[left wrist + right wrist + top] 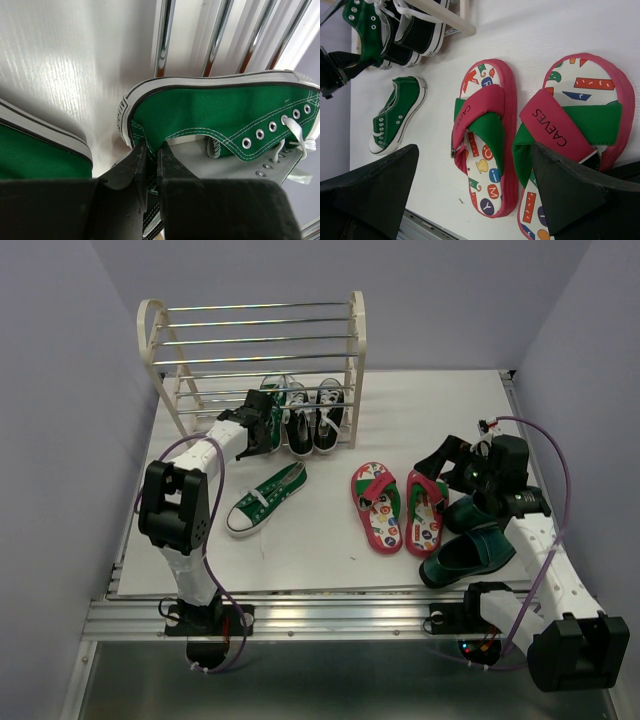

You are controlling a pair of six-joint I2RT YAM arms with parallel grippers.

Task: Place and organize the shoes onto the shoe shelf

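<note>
The left fingers (pixel 131 172) are almost closed, pinching the heel edge of a green sneaker (pixel 210 115) at the lowest level of the shoe shelf (pixel 356 340). Its heel is toward the arms and its toe toward the back. The black sneakers (pixel 312 422) stand just beside it. The right fingers (pixel 377 192) are wide apart and hold nothing, above the flip-flops (pixel 485 135). The other green sneaker (pixel 265 498) lies diagonally on the counter (pixel 320 560), toe to the near left. The teal loafers (pixel 468 552) lie at the near right.
</note>
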